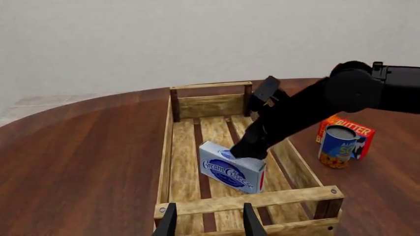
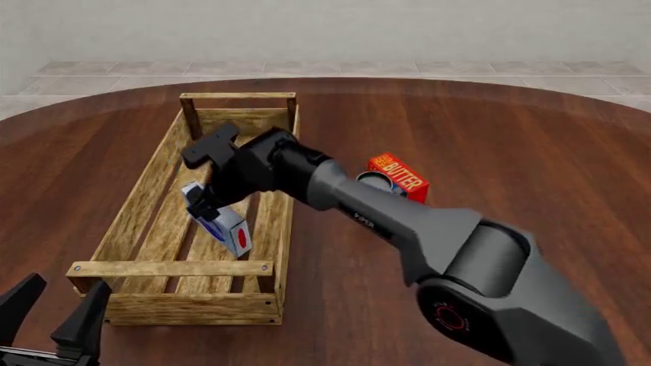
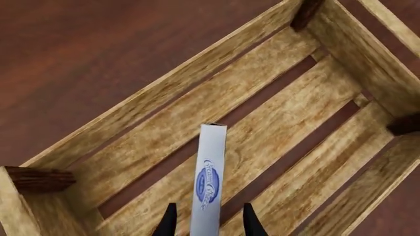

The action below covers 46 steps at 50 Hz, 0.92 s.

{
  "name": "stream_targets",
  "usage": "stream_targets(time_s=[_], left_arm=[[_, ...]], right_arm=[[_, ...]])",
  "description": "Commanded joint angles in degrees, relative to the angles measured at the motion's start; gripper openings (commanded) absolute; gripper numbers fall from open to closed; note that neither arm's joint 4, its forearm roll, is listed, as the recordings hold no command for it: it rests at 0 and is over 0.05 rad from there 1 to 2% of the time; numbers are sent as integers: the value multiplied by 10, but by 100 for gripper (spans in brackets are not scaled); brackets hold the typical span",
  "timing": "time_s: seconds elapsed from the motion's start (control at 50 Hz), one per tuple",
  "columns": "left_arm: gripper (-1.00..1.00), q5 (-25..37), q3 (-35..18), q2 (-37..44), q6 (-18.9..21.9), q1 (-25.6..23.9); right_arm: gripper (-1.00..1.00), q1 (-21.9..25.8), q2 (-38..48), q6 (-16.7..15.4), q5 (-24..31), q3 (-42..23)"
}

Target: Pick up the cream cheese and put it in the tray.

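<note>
Two arms: right gripper (image 2: 203, 204) reaching into slatted light-wood tray (image 2: 142, 198), open around cream cheese (image 2: 226, 226) standing on edge on the slats. Left gripper (image 2: 56, 314) parted, idle near tray's end. Only outside right wrist view: butter box (image 1: 354, 132), blue can (image 1: 338, 145).

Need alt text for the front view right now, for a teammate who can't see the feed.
The right hand is open around the cream cheese on edge inside the tray, low over the slats. A butter box and a can stand on the table just right of the tray. The left hand waits open at the near left corner.
</note>
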Motion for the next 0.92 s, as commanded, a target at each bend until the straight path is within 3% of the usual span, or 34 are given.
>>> stream_targets(time_s=[0.02, 0.4, 0.92], left_arm=[[100, 1, 0, -1, 0, -1], [100, 2, 4, -4, 4, 0], [100, 6, 6, -8, 11, 0]], right_arm=[[100, 8, -31, -6, 6, 11], [100, 16, -102, -9, -18, 81], [100, 38, -260, -21, -95, 256]])
